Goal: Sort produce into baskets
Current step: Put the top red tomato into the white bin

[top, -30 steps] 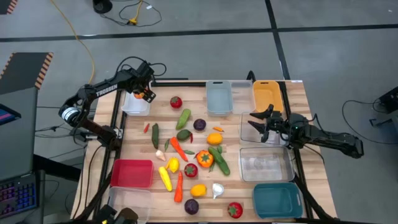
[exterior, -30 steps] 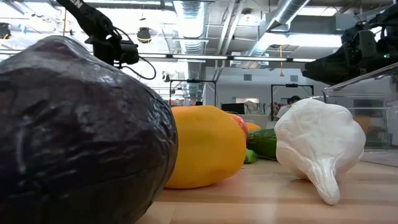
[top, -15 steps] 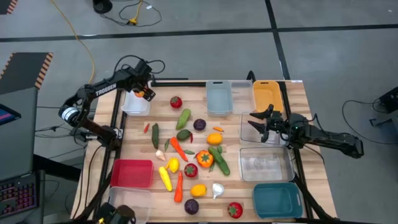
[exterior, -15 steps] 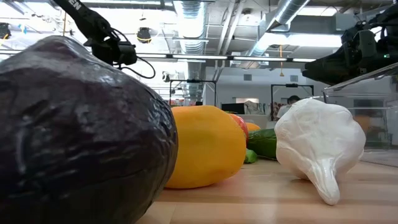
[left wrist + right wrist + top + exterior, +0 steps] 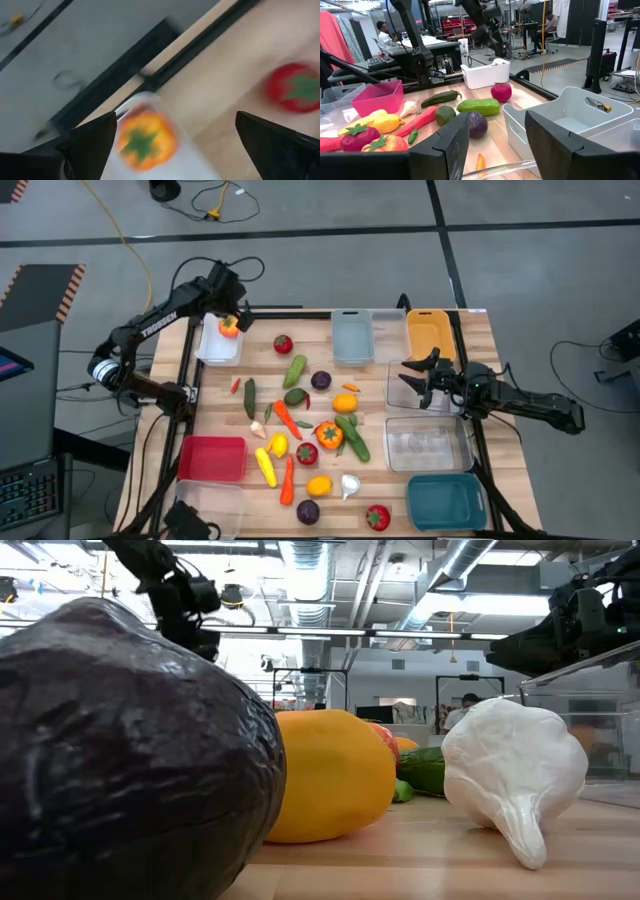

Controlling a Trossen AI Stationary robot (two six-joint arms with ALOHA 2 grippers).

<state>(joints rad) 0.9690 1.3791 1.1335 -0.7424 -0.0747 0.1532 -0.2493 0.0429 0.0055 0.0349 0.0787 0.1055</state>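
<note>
- Left gripper [image 5: 229, 308] spread wide above white basket [image 5: 212, 349] — orange pepper [image 5: 229, 327] lying inside, directly below.
- Red tomato [image 5: 283, 344] nearby on desk [image 5: 380, 380].
- Right gripper [image 5: 418, 373] half-open, empty — over clear basket [image 5: 405, 394].

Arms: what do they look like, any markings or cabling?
Both arms are dark, slim and jointed. The left arm carries white TROSSEN lettering and loops of black cable near its hand. The right hand has two dark, wedge-shaped fingers.
</note>
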